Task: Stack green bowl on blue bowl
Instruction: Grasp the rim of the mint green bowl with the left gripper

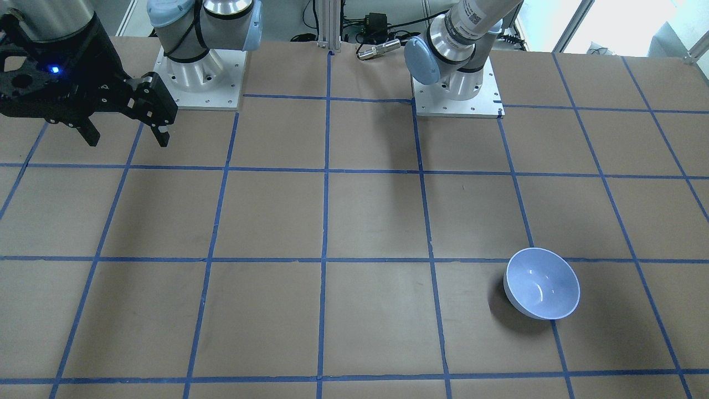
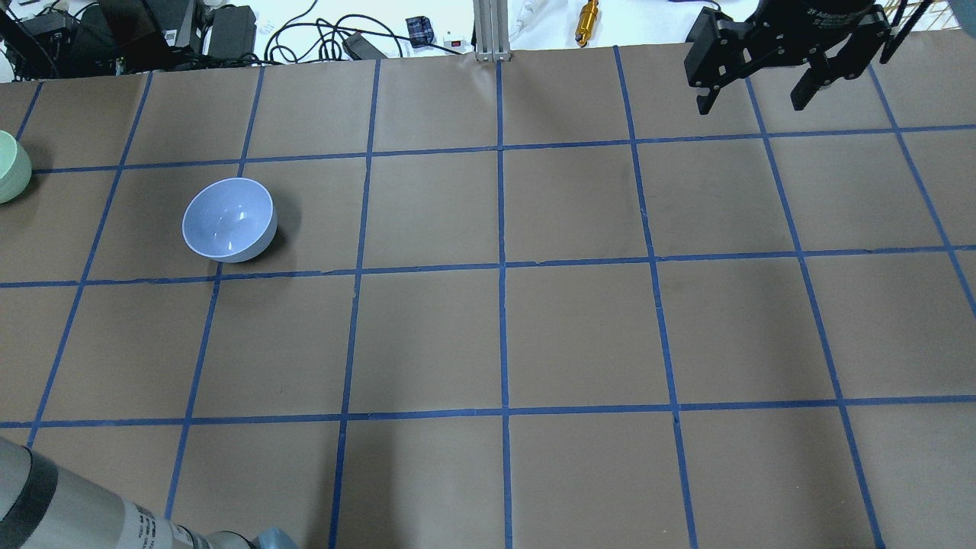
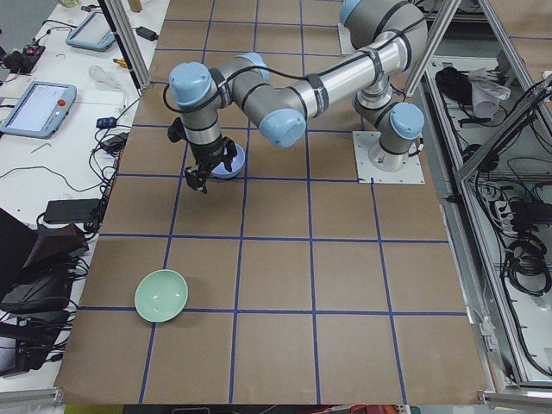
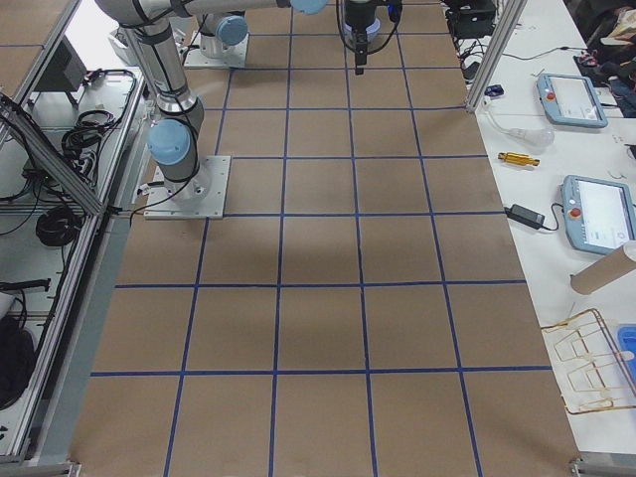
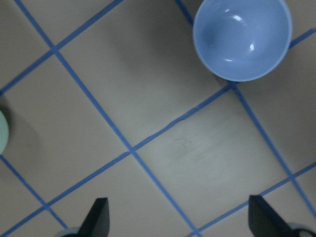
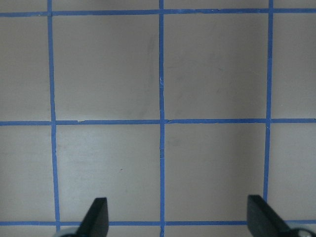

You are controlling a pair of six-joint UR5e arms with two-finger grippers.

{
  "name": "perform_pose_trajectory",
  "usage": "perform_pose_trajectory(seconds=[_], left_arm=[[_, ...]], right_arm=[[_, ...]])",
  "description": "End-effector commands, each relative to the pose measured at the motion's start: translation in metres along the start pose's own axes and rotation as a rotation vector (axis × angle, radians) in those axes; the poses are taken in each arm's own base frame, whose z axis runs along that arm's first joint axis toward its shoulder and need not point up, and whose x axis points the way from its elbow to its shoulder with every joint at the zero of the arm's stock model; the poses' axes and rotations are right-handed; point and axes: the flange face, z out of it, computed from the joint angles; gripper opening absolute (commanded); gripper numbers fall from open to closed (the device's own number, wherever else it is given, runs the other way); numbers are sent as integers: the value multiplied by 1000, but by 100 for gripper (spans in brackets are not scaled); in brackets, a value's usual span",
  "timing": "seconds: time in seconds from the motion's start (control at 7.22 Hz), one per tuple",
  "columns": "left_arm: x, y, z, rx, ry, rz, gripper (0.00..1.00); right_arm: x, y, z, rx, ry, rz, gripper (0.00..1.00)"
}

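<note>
While left jaws and right jaws gape wide: one green bowl point(image 3: 161, 296), one blue bowl point(image 2: 229, 219), apart.

**What Lies On and Around the Table**

A big table point(image 2: 579, 335) is covered with brown paper. Squares are marked on it with blue tape lines point(image 2: 501, 267). A metal post point(image 2: 488, 30) is set at the middle of the far edge. A small gold tube point(image 2: 588, 13) is laid near the post, and black cables point(image 2: 284, 40) are piled further along that edge. A white bench point(image 4: 527, 298) is placed beside the table. On it, a grey tablet point(image 4: 571, 99) and a second tablet point(image 4: 601, 214) are laid. A cardboard roll point(image 4: 604, 270) and a wire rack point(image 4: 586, 363) are seen close by.
</note>
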Motion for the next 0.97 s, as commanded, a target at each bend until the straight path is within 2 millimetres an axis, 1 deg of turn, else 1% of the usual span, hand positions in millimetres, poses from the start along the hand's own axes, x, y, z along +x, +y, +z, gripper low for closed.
perform_pose_trajectory(seconds=[0.0,0.14,0.28,0.42,0.55,0.69,0.83], left_arm=[[-79,37,60,7,-21,225,100],[-106,50,87,8,-15,294,100],[-125,56,110,6,-14,382,100],[-144,58,130,3,-28,482,100],[-161,53,161,16,-56,529,98],[-172,59,187,46,-73,585,98],[-176,72,214,75,-53,581,98]], right_arm=[[0,0,1,-1,0,0,100],[0,0,0,0,0,0,100],[0,0,0,0,0,0,100],[0,0,1,-1,-1,0,100],[0,0,1,-1,-1,0,100],[0,0,0,0,-1,0,100],[0,0,1,-1,-1,0,100]])
